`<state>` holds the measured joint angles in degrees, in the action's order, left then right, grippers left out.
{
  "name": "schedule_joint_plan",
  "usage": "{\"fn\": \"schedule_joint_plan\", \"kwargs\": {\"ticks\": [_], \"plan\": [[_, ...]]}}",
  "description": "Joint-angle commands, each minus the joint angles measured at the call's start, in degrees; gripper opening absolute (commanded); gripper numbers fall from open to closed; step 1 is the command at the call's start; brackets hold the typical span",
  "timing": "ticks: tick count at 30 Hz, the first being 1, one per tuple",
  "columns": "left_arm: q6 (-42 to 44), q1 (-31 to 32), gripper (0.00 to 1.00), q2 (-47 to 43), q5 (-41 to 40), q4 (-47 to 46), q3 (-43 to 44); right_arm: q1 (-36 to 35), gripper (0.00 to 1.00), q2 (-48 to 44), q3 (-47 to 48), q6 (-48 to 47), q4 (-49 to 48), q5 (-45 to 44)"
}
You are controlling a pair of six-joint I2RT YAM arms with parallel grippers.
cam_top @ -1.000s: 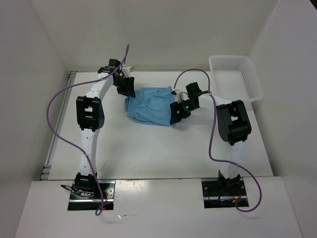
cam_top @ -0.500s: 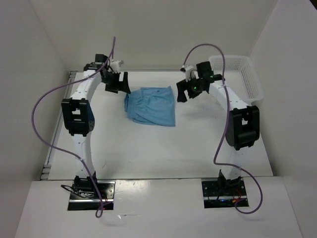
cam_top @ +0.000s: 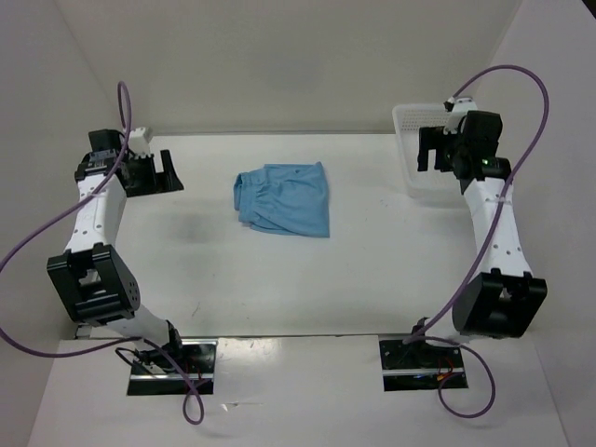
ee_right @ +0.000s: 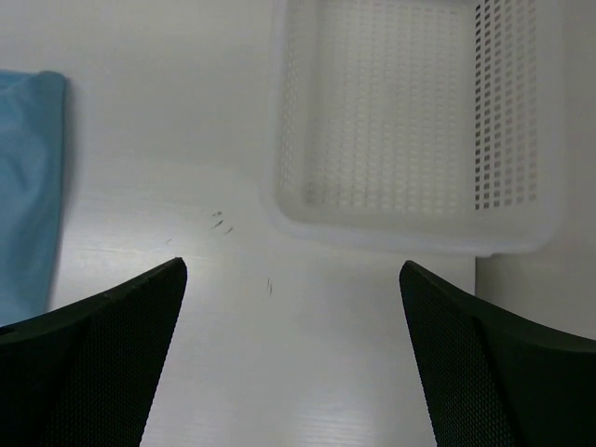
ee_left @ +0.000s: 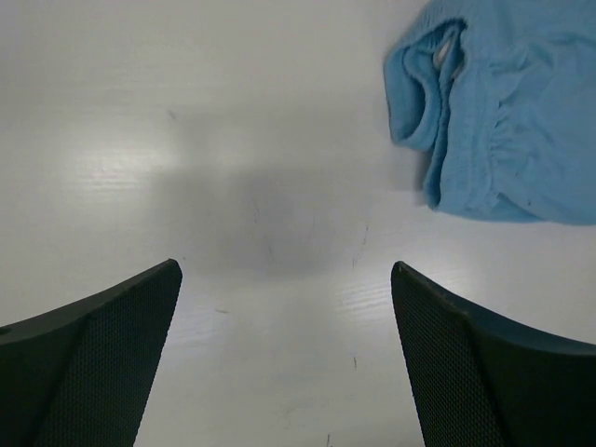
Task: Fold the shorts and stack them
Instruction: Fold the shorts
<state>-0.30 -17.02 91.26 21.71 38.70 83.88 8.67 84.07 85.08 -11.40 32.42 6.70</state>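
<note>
Sky-blue shorts [cam_top: 284, 198] lie folded — cropped in both wrist views.

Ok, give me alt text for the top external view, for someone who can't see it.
Light-blue shorts lie folded on the white table, touched by neither arm. The left hand sits open at the far-left edge; the right hand is open by the white mesh basket at far right.

Bare tabletop [cam_top: 279, 279] around shorts [cam_top: 284, 198], basket [ee_right: 410, 228] aside
</note>
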Motion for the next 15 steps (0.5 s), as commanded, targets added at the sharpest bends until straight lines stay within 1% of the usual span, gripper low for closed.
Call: {"fn": "schedule_joint_plan", "kwargs": {"ticks": [1, 2, 6, 10, 15], "plan": [[0.3, 0.1, 1.0, -4.2, 0.3, -4.1, -5.5, 0.4, 1.0, -7.9, -5.1, 1.6, -3.0, -1.9], [0.3, -0.5, 1.0, -5.8, 0.3, -4.6, -6.3, 1.2, 1.0, -11.1, -8.2, 2.3, -3.0, -1.9], [0.3, -1.5, 1.0, -9.0, 0.9, -5.2, -8.2, 2.8, 1.0, -18.0, -15.1, 2.3, -3.5, -0.6], [0.3, -2.1, 1.0, -10.8, 1.4, -5.2, -8.2, 2.8, 1.0, -21.4, -17.8, 2.3, -3.0, 0.1], [0.3, -2.1, 1.0, -12.6, 1.9, -5.2, -9.3, 2.8, 1.0, -23.4, -18.5, 2.9, -2.5, 1.4]]}}
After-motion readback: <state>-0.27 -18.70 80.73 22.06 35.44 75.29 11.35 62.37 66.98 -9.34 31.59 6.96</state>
